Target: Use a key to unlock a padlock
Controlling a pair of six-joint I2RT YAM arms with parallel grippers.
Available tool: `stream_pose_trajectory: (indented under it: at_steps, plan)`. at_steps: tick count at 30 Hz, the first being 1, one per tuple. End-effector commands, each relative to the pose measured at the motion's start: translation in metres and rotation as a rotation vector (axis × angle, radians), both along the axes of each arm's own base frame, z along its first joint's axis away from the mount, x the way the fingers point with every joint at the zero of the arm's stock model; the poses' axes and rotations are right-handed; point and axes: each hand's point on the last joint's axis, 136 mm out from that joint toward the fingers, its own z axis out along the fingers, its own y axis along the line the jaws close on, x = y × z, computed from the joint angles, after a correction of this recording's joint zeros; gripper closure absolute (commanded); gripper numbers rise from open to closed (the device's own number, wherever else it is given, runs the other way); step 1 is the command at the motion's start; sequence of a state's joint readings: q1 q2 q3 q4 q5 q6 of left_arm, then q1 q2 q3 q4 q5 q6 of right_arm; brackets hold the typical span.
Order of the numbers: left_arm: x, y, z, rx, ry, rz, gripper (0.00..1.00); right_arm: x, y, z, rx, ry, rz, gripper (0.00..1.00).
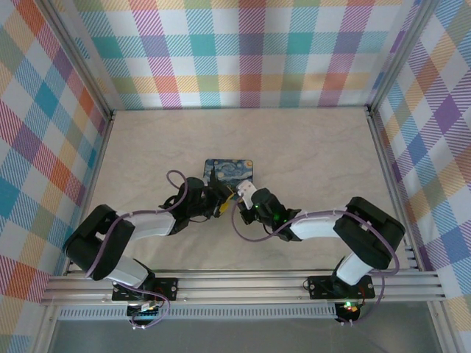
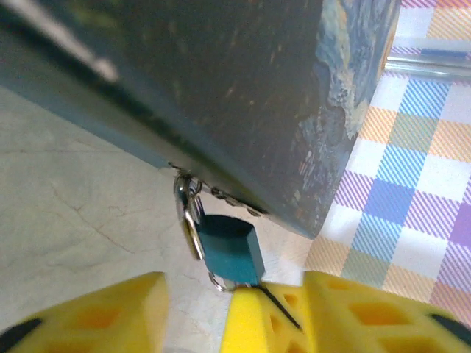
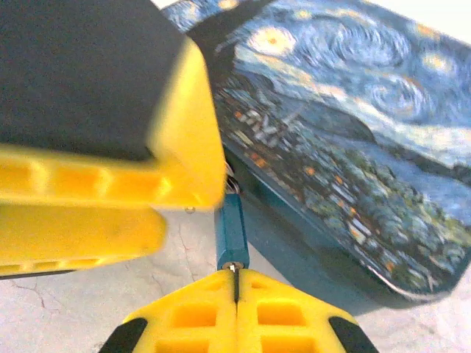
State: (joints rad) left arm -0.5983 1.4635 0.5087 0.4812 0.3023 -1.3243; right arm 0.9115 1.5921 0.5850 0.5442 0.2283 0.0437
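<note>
Teal padlock [image 2: 229,246] hangs at the near edge of the painted tin [image 3: 353,132]. Right end effector [image 3: 235,278], closed tight, pinches the tiny key [image 3: 234,267] under it. Left end effector [image 2: 234,278] is half open and still opening. Next, I think: turn the key gently.

The left arm [image 1: 147,224] and right arm [image 1: 324,220] share white link shells, black joints and bulky black shoulder housings. Purple cables [image 1: 175,184] loop along them. The fingers [image 3: 195,316] are yellow (ribbed with hollow pockets, black patches at the sides).
</note>
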Motion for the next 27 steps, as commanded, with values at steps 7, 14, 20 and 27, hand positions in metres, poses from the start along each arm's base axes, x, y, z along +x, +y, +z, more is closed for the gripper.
stream_pose_trajectory:
  at_steps: [7, 14, 20, 27]
  plan:
    - [0.000, 0.059, 0.038, 0.205, -0.095, 0.017, 0.27, -0.014, 0.000, 0.003, 0.340, 0.441, -0.058, 1.00]
    - [0.043, 0.098, 0.065, 0.421, -0.173, -0.059, 0.17, -0.021, 0.005, -0.008, 0.461, 0.696, -0.143, 1.00]
    - [0.079, 0.092, 0.050, 0.584, -0.202, -0.232, 0.15, -0.024, 0.009, -0.026, 0.473, 0.831, -0.197, 0.95]
    - [0.115, 0.090, 0.028, 0.708, -0.197, -0.328, 0.13, -0.015, -0.009, -0.014, 0.451, 0.765, -0.195, 0.62]
